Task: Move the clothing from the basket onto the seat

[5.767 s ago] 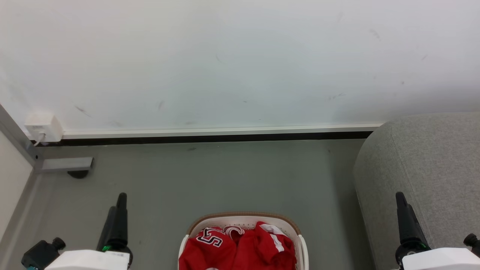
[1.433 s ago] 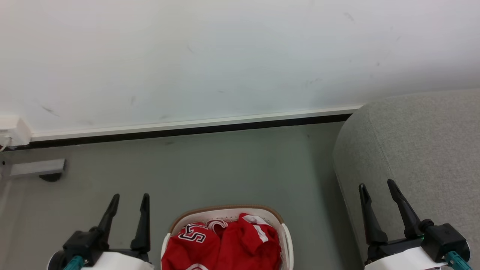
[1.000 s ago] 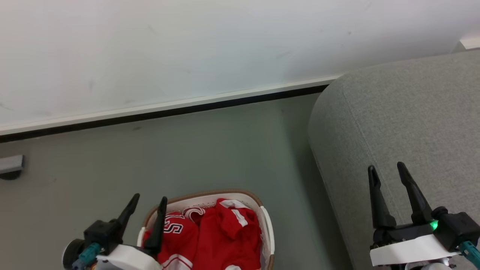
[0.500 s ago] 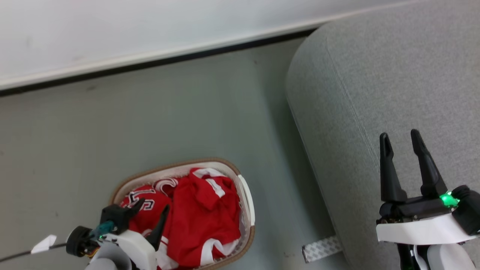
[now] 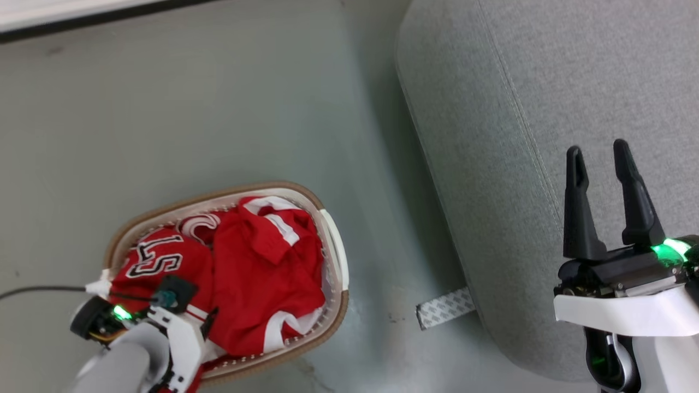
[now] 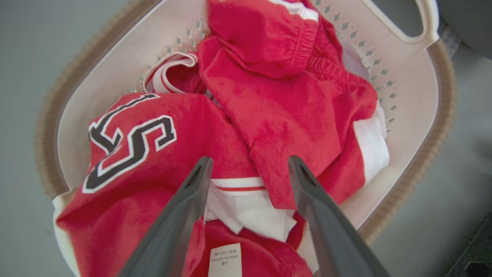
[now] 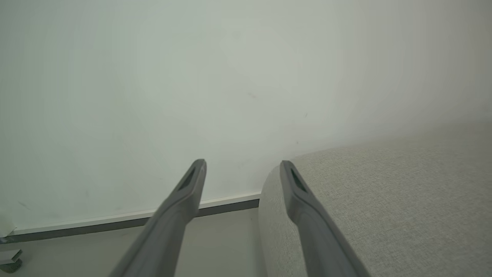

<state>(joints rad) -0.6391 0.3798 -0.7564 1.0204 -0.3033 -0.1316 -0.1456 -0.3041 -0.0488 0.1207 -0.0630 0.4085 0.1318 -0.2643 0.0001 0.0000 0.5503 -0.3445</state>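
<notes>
1. My left jaws stand wide open and hold nothing. Their fingers (image 6: 180, 219) point down into the heap, one either side of a white band (image 6: 246, 207). I cannot tell whether the tips touch the cloth.
2. The clothing (image 6: 269, 115) lies crumpled in the basket (image 6: 442, 115) and fills most of it. It is red with white trim, and a black-and-white numeral (image 6: 130, 146) faces up on one piece. A care label (image 6: 225, 259) shows nearest me.
3. I judge it light, limp and a little slick, like sports mesh. It will not break, but it will sag, trail and may drag a second piece along.
4. A flat stretch would probably slide out of a pinch. The better hold looks to be a bunched fold, such as the ridge between my fingers or the gathered elastic hem (image 6: 303, 50) farther in. I should bite deep enough to catch several layers.
5. The basket looks light too, so snagged cloth could tip or lift it.
6. Past the basket is bare floor (image 5: 191, 98), with a strip of tape (image 5: 445, 308) at the foot of the seat.
7. The seat (image 5: 519, 109) lies beside the basket with floor between them. My right jaws hang over it wide open and empty, fingers (image 5: 579, 218) pointing toward the wall (image 7: 192, 77).
</notes>
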